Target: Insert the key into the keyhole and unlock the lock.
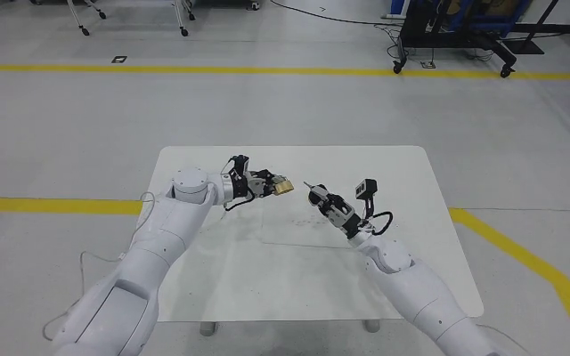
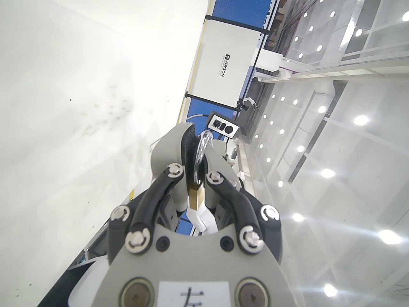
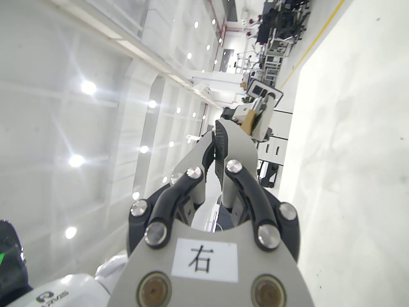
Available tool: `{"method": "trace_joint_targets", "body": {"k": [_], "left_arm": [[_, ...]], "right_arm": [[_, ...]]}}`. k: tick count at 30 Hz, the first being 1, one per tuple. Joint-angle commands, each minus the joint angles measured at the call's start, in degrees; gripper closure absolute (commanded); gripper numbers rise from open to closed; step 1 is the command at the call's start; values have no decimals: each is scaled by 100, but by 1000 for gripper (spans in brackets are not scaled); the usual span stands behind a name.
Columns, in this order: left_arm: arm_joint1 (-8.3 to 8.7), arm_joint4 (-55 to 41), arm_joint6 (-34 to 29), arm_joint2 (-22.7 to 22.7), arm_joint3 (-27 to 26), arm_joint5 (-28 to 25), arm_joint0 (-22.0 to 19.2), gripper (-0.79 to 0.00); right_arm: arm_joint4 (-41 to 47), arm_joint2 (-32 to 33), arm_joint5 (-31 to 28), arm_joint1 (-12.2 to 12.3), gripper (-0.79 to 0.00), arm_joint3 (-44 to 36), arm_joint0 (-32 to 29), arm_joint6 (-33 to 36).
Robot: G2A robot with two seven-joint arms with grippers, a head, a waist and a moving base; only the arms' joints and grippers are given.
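A brass padlock [image 1: 282,187] and a key [image 1: 308,186] are held tip to face above a white table [image 1: 401,169].
The padlock is clamped in the left gripper [image 2: 199,148]; the key is pinched between the pressed-together fingers of the right gripper [image 3: 217,138], just beside the padlock.

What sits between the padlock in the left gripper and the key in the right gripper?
Nothing. In the top view the padlock and the key are apart, with only bare white table beneath the gap between them.

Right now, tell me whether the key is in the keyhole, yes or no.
No; the key is apart from the lock, a gap showing between them.
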Motion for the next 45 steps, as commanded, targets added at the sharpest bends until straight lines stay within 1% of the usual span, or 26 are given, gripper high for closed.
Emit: {"method": "trace_joint_targets", "body": {"k": [1, 13, 16, 19, 20, 23, 25, 26, 29, 32, 37, 39, 45], "left_arm": [[0, 3, 1, 0, 0, 0, 0, 0], [0, 3, 1, 0, 0, 0, 0, 0], [4, 203, 370, 29, -237, -55, 123, 0], [21, 195, 522, -29, -346, 53, 219, 0], [22, 119, 519, -66, -379, 138, 254, 0], [24, 126, 615, -94, -472, 180, 303, 0], [31, 205, 811, -118, -564, 137, 356, 0], [37, 289, 952, -125, -611, 103, 378, 0], [56, 413, 1215, -168, -788, 46, 485, 0], [80, 527, 1392, -215, -987, 8, 593, 0], [117, 650, 1465, -287, -1247, 28, 734, 0], [125, 699, 1455, -294, -1321, 74, 774, 0], [138, 749, 1390, -339, -1426, 149, 826, 0]], "right_arm": [[-27, 87, 113, 25, 0, -195, -113, -85], [-27, 87, 113, 25, 0, -195, -113, -85], [-27, 87, 113, 25, 0, -195, -113, -85], [-433, 23, 436, 16, 0, -395, -212, -386], [-606, 0, 600, 7, 0, -588, -307, -671], [-892, -25, 952, -11, 0, -969, -517, -1268], [-1272, -96, 1248, -38, 0, -1295, -678, -1860], [-1299, -121, 1336, -54, 0, -1403, -749, -2047], [-1315, -208, 1619, -99, 0, -1616, -846, -2273], [-1483, -272, 1791, -149, 0, -1601, -792, -2502], [-1188, -366, 1749, -275, 0, -1353, -600, -2639], [-951, -393, 1713, -329, 0, -1227, -515, -2581], [-906, -436, 1694, -434, 0, -1034, -386, -2649]]}}
